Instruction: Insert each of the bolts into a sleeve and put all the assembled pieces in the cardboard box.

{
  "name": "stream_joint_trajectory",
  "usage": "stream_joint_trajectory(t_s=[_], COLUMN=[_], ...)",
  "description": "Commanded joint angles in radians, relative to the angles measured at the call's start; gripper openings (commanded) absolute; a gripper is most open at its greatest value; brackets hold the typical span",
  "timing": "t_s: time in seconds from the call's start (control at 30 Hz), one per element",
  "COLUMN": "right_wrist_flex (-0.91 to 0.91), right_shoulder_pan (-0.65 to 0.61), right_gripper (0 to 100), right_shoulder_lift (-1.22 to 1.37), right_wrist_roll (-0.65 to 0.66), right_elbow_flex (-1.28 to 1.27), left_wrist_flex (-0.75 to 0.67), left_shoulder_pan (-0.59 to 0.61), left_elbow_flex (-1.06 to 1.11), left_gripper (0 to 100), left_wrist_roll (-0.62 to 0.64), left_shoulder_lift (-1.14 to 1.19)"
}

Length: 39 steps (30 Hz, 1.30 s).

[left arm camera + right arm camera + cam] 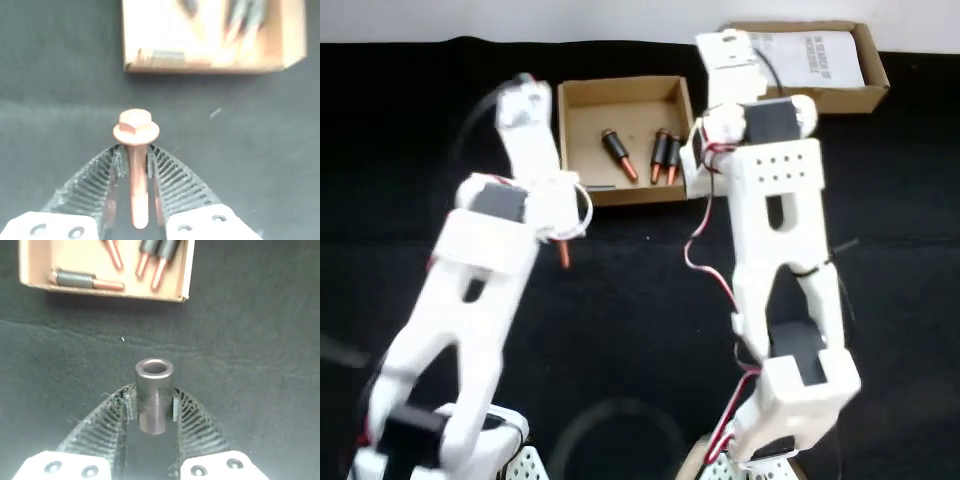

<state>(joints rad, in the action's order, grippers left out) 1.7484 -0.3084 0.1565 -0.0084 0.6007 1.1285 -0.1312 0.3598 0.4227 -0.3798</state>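
Your left gripper [135, 156] raised over black table [640, 300], clamping bolt [135, 131] by shank. Your right gripper [154, 404] clamps sleeve [155, 390]. Cardboard box [566, 140] just ahead holds 4 assembled pieces [85, 280].

Copper, grey and tan against black

The bolt [136, 170] was copper-orange all over and the sleeve [155, 397] a dull dark grey. The cardboard box [635, 191] was plain tan, the assembled pieces [619, 154] in it black with copper ends. The table [640, 300] was flat black. The left arm [470, 285] and right arm [780, 200] were white, with red wires [690, 250]; the left gripper [135, 152] and right gripper [155, 402] had black fingers [92, 182] with fine ribbing
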Motion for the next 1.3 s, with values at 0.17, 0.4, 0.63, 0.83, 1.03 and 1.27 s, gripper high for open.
stream_joint_trajectory(t_s=[0.17,0.4,0.63,0.83,1.03,1.27], right_wrist_flex=[0.008,0.010,-0.140,-0.334,-0.443,-0.444], right_shoulder_pan=[-0.025,-0.134,-0.254,-0.318,-0.328,-0.341], right_gripper=[0.6,0.6,0.6,0.6,0.6,0.6], right_shoulder_lift=[-0.303,-0.601,-1.018,-1.383,-1.615,-1.652], right_wrist_roll=[0.009,0.008,0.003,0.003,-0.089,-0.180], right_elbow_flex=[0.039,-0.163,-0.598,-1.000,-1.236,-1.328], left_wrist_flex=[0.012,0.002,-0.163,-0.173,-0.241,-0.264], left_shoulder_pan=[-0.082,-0.087,-0.091,-0.196,-0.249,-0.338], left_elbow_flex=[-0.088,-0.088,-0.064,-0.074,-0.042,0.018], left_gripper=[1,1,1,1,1,1], left_wrist_roll=[0.008,-0.006,-0.058,-0.025,-0.018,-0.011], left_shoulder_lift=[-0.338,-0.433,-0.582,-0.607,-0.607,-0.607])
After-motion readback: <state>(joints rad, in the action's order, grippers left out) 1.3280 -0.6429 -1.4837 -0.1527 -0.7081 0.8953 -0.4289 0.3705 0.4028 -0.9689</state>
